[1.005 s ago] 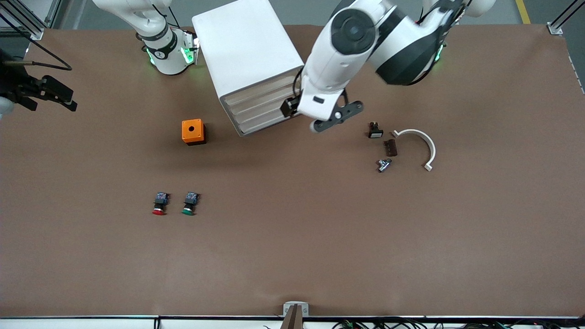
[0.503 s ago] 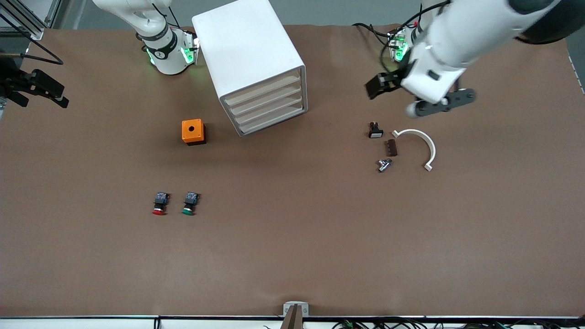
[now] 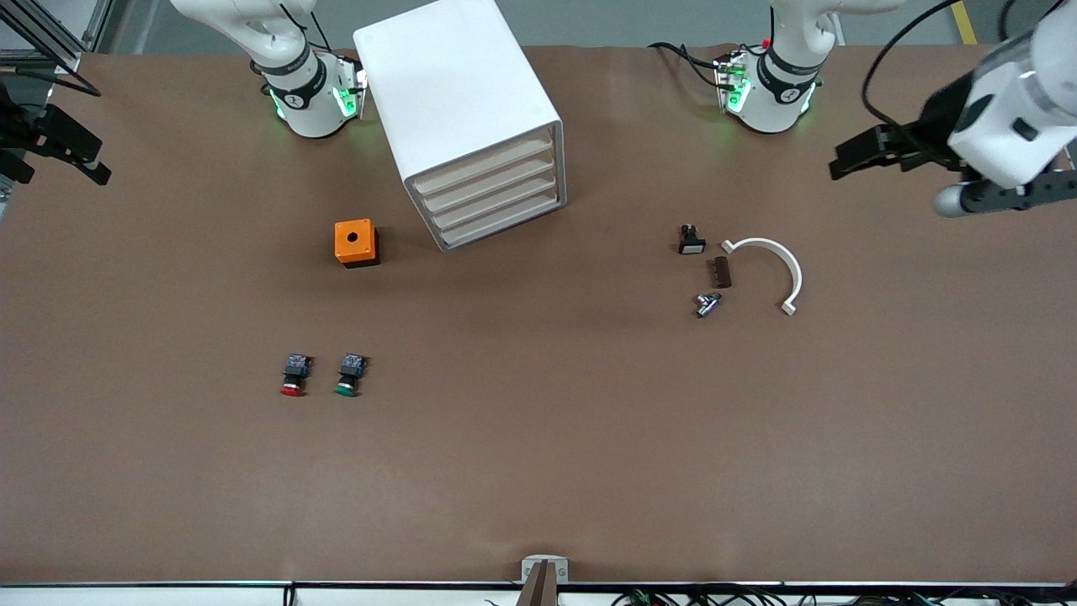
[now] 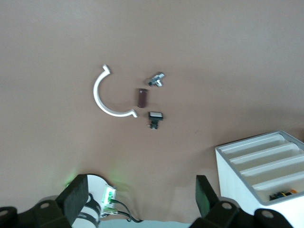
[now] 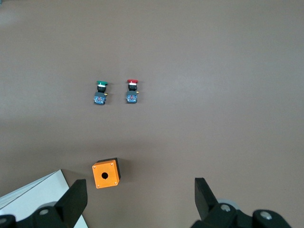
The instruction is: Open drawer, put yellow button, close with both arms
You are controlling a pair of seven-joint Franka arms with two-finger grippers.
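Dial: clock directions are read on the front view, with 12 o'clock at the robots' bases.
Cabinet: the white cabinet (image 3: pixel 458 101) stands at about 11 o'clock from the table's middle, its four drawer fronts turned toward 5 o'clock.
Drawer: the drawer (image 3: pixel 481 165), the uppermost of the four, sits pushed in, level with the three below it.
Yellow button: the yellow button (image 4: pixel 281 194) shows only in the left wrist view, as a small dark body with a yellow-orange spot lying inside the top drawer; the front view hides it.
Left gripper: the left gripper (image 3: pixel 851 156) hangs over bare table at 2 o'clock, near the left arm's end, fingers (image 4: pixel 76 197) spread wide with nothing between them.
Right gripper: the right gripper (image 3: pixel 66 150) hangs at 10 o'clock over the table's edge at the right arm's end, fingers (image 5: pixel 205 195) spread wide and empty.
Orange box: the orange box (image 3: pixel 355 242), with a hole in its top, stands at 7 o'clock from the cabinet, near but apart.
Other buttons: the red-capped button (image 3: pixel 293 376) and the green-capped button (image 3: pixel 347 375) lie side by side at 8 o'clock, caps toward 6 o'clock.
Small parts: at 3 o'clock lie a white curved piece (image 3: pixel 778 265), a black switch (image 3: pixel 691 241), a brown block (image 3: pixel 719 272) and a metal piece (image 3: pixel 706 304), close together and not touching.
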